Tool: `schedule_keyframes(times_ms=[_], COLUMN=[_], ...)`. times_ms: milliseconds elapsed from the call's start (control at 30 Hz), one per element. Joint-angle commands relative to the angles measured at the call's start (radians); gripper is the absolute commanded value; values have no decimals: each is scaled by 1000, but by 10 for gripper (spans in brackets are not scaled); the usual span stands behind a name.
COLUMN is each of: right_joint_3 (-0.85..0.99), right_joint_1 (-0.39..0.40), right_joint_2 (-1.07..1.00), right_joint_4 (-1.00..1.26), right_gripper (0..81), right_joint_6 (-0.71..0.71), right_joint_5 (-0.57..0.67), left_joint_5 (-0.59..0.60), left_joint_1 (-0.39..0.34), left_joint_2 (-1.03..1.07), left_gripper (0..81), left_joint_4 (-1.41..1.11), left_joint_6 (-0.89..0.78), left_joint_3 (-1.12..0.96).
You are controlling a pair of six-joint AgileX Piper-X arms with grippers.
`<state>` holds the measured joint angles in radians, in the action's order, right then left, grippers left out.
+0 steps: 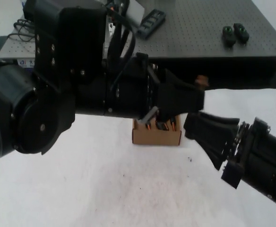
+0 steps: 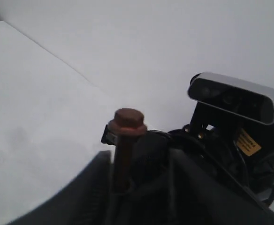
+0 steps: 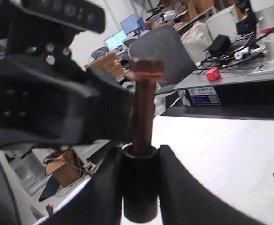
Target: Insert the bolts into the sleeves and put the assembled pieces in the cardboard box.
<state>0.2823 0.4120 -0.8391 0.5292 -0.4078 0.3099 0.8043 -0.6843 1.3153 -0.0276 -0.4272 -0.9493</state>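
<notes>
A copper bolt (image 3: 144, 110) with a flanged hex head stands with its lower end in the mouth of a black sleeve (image 3: 139, 185). My right gripper (image 3: 139, 199) is shut on that sleeve. My left gripper (image 2: 127, 187) is open around the bolt (image 2: 125, 140) at its shaft, head uppermost. From above, the left gripper (image 1: 192, 97) comes in from the left with the bolt head (image 1: 202, 81) showing at its tip, and the right gripper (image 1: 199, 126) sits just below it. The cardboard box (image 1: 157, 137) lies beneath both, with several assembled pieces inside.
A dark perforated bench (image 1: 199, 33) stands beyond the white table, with two small black parts (image 1: 235, 34) and a black tray (image 1: 150, 22) on it. The left arm's bulky body (image 1: 48, 94) blocks much of the table's left side.
</notes>
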Motion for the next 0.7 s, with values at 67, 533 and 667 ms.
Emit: schedule_keyframes(times_ms=[67, 533, 667], right_joint_3=[15, 297, 477], right_joint_1=[-4, -142, -142], right_joint_2=[-1, -284, -514], right_joint_4=[69, -315, -355], right_gripper=[18, 18, 18], right_joint_6=[9, 323, 326], right_joint_5=[-54, -179, -181], left_joint_5=[-25, -567, -616], left_joint_1=[-3, 2, 2], left_joint_2=[-13, -13, -13], left_gripper=[501, 216, 8], left_joint_4=[-3, 257, 300], left_joint_6=[20, 116, 155], left_joint_3=[-3, -2, -2])
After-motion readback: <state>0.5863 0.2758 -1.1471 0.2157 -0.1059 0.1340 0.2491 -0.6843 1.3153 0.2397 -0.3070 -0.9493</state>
